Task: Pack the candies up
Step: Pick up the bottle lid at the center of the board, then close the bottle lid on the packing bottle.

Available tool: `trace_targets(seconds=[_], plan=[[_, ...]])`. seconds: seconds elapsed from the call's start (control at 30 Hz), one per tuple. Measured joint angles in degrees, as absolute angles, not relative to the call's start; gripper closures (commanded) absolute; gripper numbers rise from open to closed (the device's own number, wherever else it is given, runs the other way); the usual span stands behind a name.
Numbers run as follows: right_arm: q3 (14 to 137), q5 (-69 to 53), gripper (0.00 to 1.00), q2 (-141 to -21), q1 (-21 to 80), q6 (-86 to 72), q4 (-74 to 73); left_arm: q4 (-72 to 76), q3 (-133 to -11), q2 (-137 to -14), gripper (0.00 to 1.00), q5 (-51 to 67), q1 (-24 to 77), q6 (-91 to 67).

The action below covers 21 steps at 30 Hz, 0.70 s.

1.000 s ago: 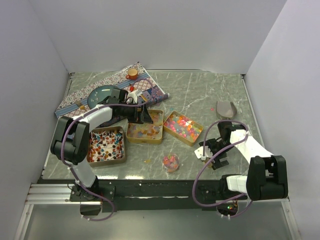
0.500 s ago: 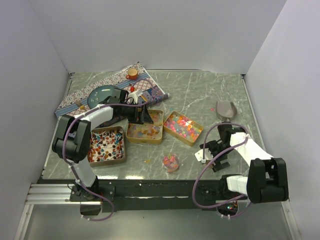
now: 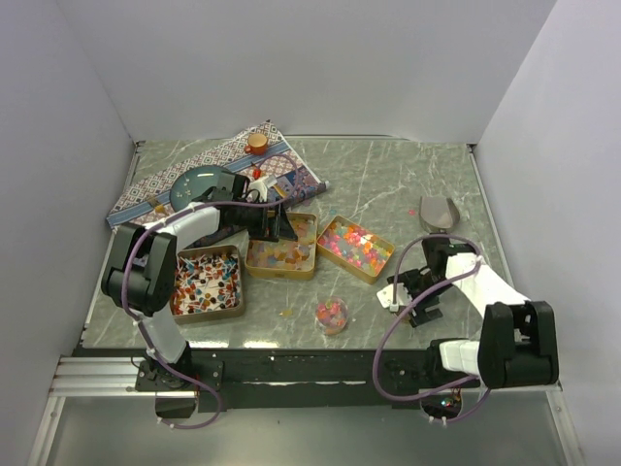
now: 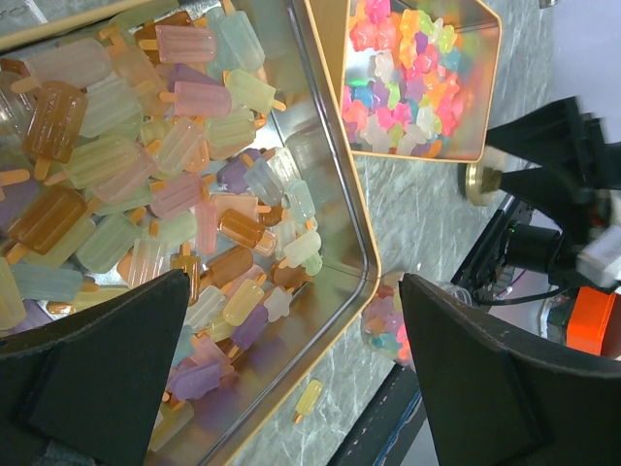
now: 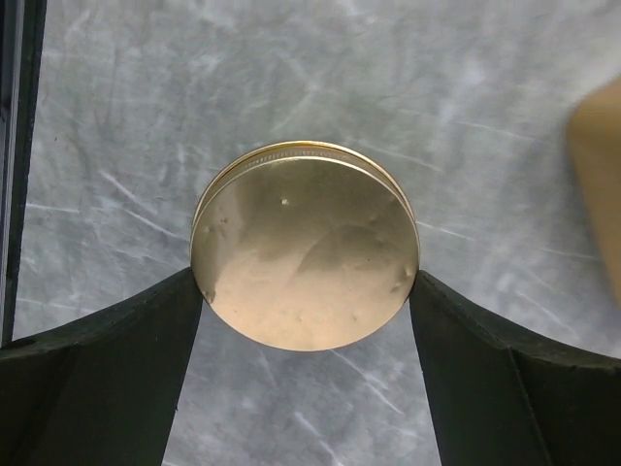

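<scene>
Open worktop (image 3: 388, 175) spans 12 to 2 o'clock from centre. Three tins (image 3: 279, 273) run from centre toward 8, the left arm (image 3: 199, 223) reaching over them (left jaws spread wide). A cloth (image 3: 218, 170) fills 10; scoop (image 3: 437, 210) at 3; round gold disc (image 5: 306, 243), pinched in the right jaws, at 4.

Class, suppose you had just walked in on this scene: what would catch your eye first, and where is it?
The bright pink-orange-yellow candies in the right-hand shallow gold tin stand out at mid-table, next to the pastel lolly-shaped candies that lie under the open left gripper. Nearer the front right, the right gripper clamps a round gold metal lid.
</scene>
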<state>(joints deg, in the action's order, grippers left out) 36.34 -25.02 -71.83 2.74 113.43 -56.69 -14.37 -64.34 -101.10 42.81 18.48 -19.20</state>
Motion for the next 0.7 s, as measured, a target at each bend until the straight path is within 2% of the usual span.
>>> trace_targets(seconds=[0.27,0.53,0.7], plan=[[49.63,-31.14,0.18,-63.42,4.84,110.26,-65.01,-14.31,-64.34,-99.61,0.03,42.83,18.48,-19.29],[58.85,-33.43,0.19,-64.95,25.50,94.67,-64.58,-13.96,-62.85,-91.85,0.03,42.13,17.06,-19.44],[60.20,-33.08,0.19,-69.41,37.21,84.36,-60.58,-13.50,-60.07,-85.06,0.03,41.71,10.81,-20.64]])
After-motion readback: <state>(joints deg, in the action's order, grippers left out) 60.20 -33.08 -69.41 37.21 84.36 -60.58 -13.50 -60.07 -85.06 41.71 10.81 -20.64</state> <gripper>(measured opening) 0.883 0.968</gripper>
